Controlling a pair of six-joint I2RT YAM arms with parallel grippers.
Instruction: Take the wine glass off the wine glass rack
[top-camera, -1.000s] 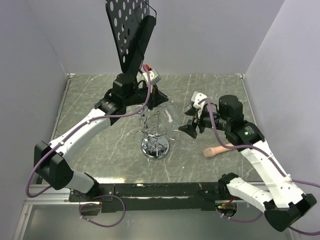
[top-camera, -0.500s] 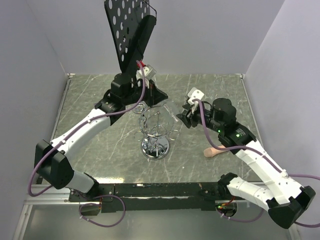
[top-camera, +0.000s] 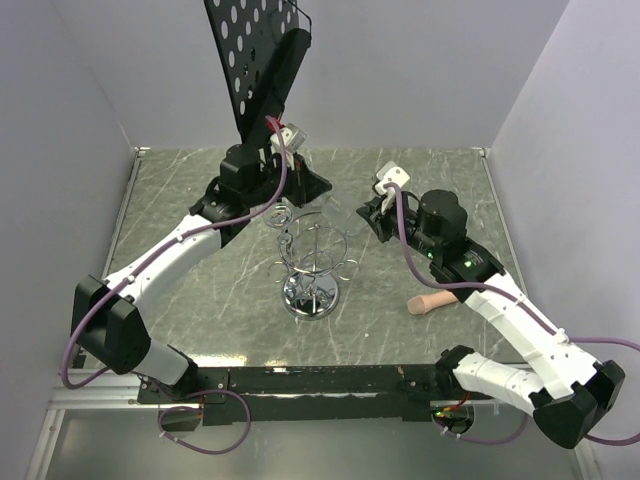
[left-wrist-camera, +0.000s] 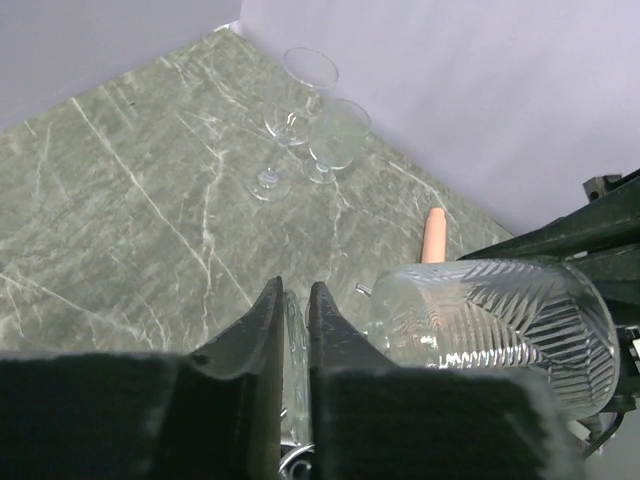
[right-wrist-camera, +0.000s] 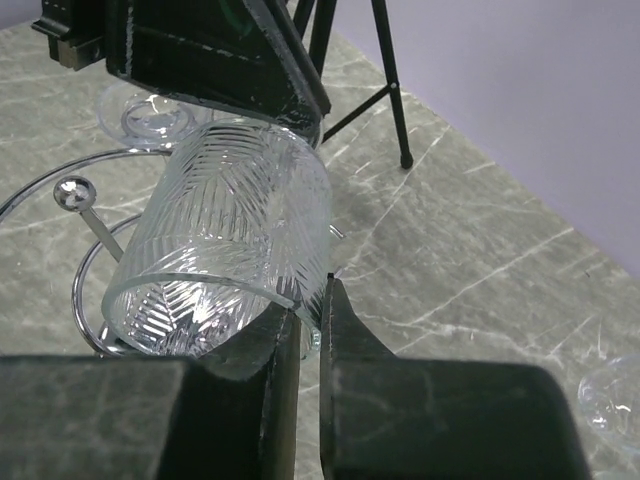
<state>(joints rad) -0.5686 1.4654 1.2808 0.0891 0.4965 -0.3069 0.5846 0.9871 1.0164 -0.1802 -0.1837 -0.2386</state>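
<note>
A fixed camera high behind both arms looks down across the whole table, while each wrist camera stares close along its own pincer, left pincer and right pincer, sharing the ribbed wine glass at their tips, seen from opposite ends

Music stand blocks the way behind the wine glass rack.

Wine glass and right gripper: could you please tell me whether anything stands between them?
Nothing visible does: the right gripper is shut on the rim of the wine glass, by the wine glass rack.
</note>
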